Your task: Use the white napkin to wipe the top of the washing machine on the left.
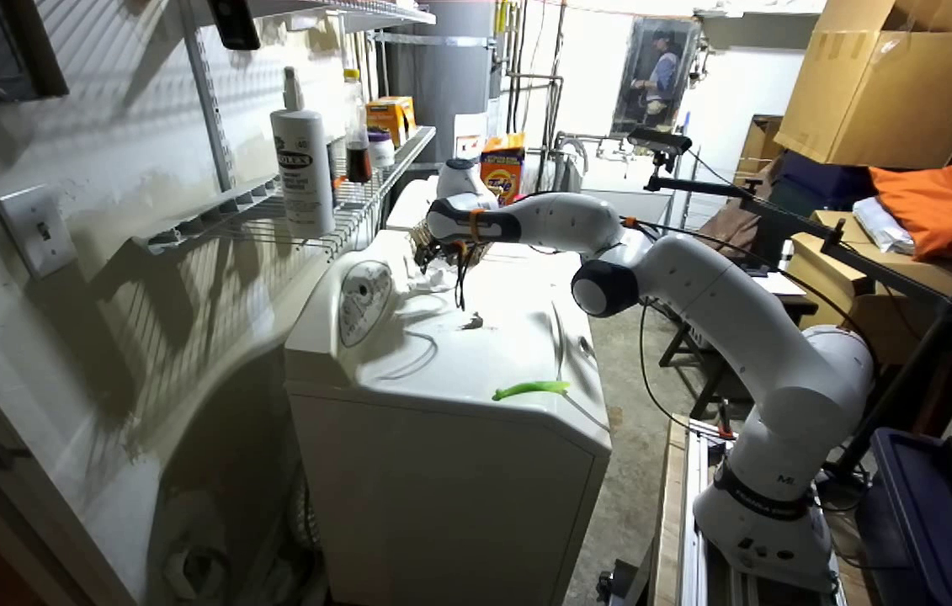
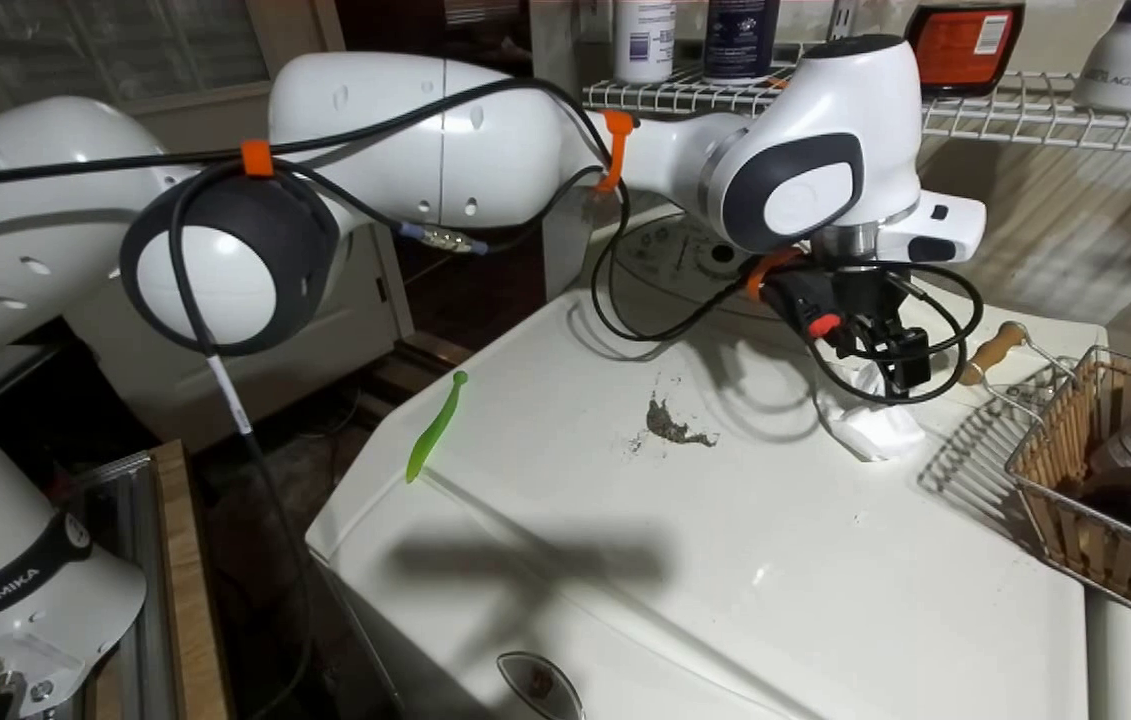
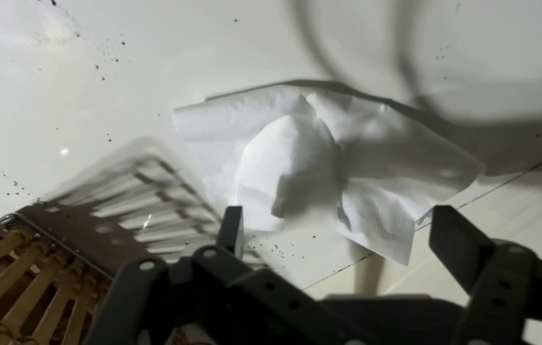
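The white napkin (image 3: 294, 139) lies crumpled on the top of the white washing machine (image 3: 155, 57), towards its control panel. It also shows in both exterior views (image 1: 439, 278) (image 2: 875, 432). My gripper (image 3: 338, 215) is open, with its fingers wide apart. In the wrist view the napkin lies ahead of and partly between the fingertips, and nothing is clamped. In an exterior view the gripper (image 2: 900, 385) points down right over the napkin; whether it touches it I cannot tell. A dark pile of dirt (image 2: 670, 425) lies on the machine's top (image 2: 725, 540), with specks scattered around.
A wire and wood basket (image 2: 1035, 470) holding bottles stands beside the napkin and also shows close to a finger in the wrist view (image 3: 26, 282). A green strip (image 2: 435, 430) lies near the machine's edge. A wire shelf (image 2: 1005, 125) with bottles hangs above the control panel.
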